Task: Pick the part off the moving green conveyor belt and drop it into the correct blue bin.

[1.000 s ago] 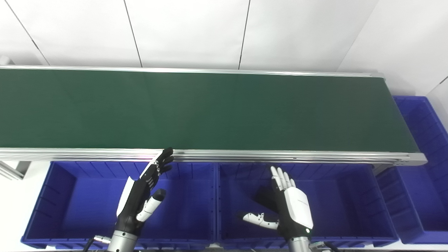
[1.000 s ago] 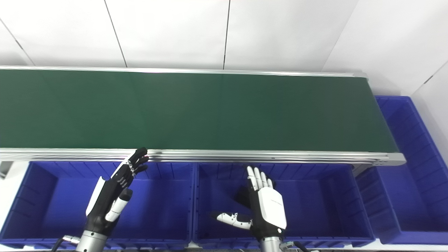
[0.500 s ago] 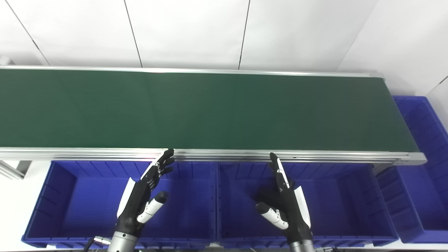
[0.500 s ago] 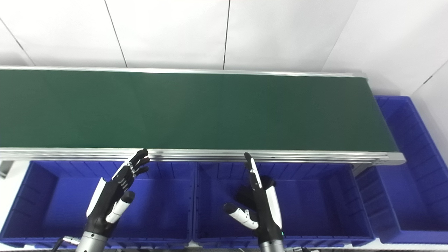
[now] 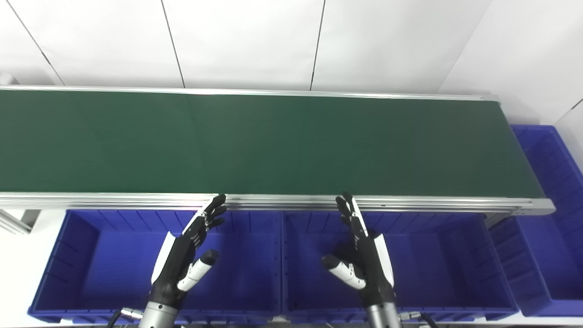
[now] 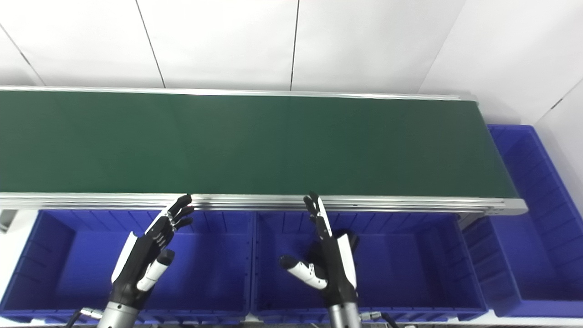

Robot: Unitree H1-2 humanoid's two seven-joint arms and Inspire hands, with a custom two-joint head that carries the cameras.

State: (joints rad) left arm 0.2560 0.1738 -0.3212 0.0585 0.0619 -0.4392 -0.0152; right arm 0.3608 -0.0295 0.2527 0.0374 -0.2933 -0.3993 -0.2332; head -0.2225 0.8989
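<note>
— Where's the part, and which way does it point?

— I can't find a part in either eye view, so I can't give its long axis. The green conveyor belt (image 5: 273, 141) runs left to right across my view, its aluminium rail (image 5: 282, 200) along the near edge.

— How are the arms posed?

— Both come up from the bottom edge. My left hand (image 5: 184, 255) is raised over the left blue bin (image 5: 82, 255), tilted to the right, with its fingertips (image 5: 217, 206) at the rail. My right hand (image 5: 364, 259) stands edge-on over the middle blue bin (image 5: 446, 259), its fingertips (image 5: 346, 202) also at the rail.

— And the fingers?

— Both hands are released: fingers extended, thumbs spread aside, nothing grasped. I can't tell whether the tips touch the rail or merely overlap it. A third blue bin (image 5: 553, 182) sits past the belt's right end.
</note>
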